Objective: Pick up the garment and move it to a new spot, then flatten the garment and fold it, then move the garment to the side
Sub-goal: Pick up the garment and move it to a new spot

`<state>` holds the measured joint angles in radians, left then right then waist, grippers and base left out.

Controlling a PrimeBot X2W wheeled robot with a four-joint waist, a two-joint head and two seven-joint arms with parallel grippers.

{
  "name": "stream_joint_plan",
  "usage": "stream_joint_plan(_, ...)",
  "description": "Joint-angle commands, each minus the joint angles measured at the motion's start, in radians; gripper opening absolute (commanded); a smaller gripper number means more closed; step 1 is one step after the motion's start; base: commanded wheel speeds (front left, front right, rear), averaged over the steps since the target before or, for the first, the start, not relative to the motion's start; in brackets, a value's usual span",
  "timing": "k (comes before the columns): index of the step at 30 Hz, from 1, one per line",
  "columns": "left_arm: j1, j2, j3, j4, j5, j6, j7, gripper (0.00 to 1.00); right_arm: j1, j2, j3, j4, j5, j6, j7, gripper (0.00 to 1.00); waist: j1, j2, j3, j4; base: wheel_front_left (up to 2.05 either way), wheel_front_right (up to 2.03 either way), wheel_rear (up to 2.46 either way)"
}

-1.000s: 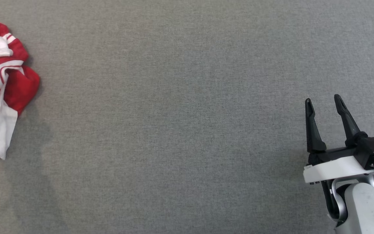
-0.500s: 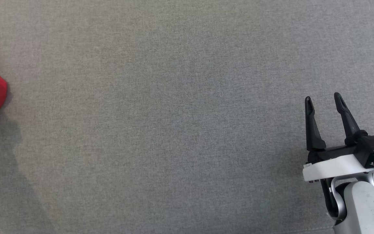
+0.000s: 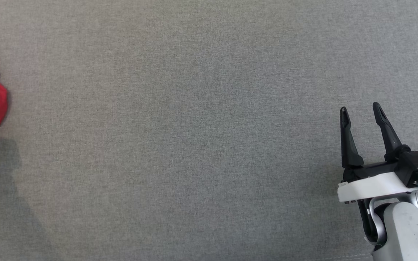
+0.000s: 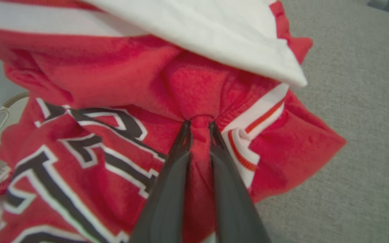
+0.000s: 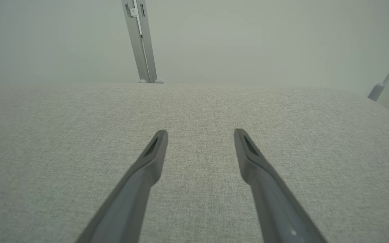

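Left gripper point(image 4: 199, 125) clamps a fold of the crumpled garment point(image 4: 96, 77), right gripper point(image 3: 360, 109) rests spread: pickup begun; relocating, flattening, folding remain.

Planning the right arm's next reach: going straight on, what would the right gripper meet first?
No object stands ahead. The right gripper points low across the grey cloth surface, so it would probably touch that first, though depth is unclear.
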<state>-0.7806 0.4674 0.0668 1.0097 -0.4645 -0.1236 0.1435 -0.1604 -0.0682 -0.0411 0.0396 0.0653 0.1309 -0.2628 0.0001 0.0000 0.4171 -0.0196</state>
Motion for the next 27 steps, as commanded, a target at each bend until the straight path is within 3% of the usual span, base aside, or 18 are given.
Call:
stream_joint_plan(1, -0.015, 0.010, -0.002, -0.001, 0.011, 0.008, -0.033, 0.00, -0.007, 0.002, 0.001, 0.001, -0.003, 0.000, -0.003, 1.00, -0.0001, 0.0000, -0.006, 0.006, 0.00, 0.00, 0.00)
stream_joint_plan(10, -0.062, 0.039, -0.021, -0.072, 0.053, 0.023, -0.234, 0.00, 0.005, 0.005, 0.014, 0.025, 0.007, 0.000, -0.003, 1.00, -0.0001, 0.0000, -0.075, 0.037, 0.00, 0.00, 0.00)
stream_joint_plan(16, -0.111, 0.047, -0.056, -0.192, 0.089, 0.028, -0.309, 0.00, 0.016, 0.009, 0.021, 0.041, 0.017, 0.000, -0.003, 1.00, -0.0001, 0.0000, -0.133, 0.045, 0.00, 0.00, 0.00)
stream_joint_plan(20, -0.140, 0.041, -0.086, -0.314, 0.117, 0.035, -0.318, 0.00, 0.025, 0.012, 0.027, 0.051, 0.029, 0.000, -0.003, 1.00, -0.0001, 0.0000, -0.169, 0.031, 0.00, 0.00, 0.00)
stream_joint_plan(27, -0.170, 0.008, -0.136, -0.574, 0.130, 0.045, -0.244, 0.00, 0.036, 0.016, 0.032, 0.062, 0.050, 0.000, -0.003, 1.00, -0.0001, 0.0000, -0.212, -0.046, 0.00, 0.00, 0.00)
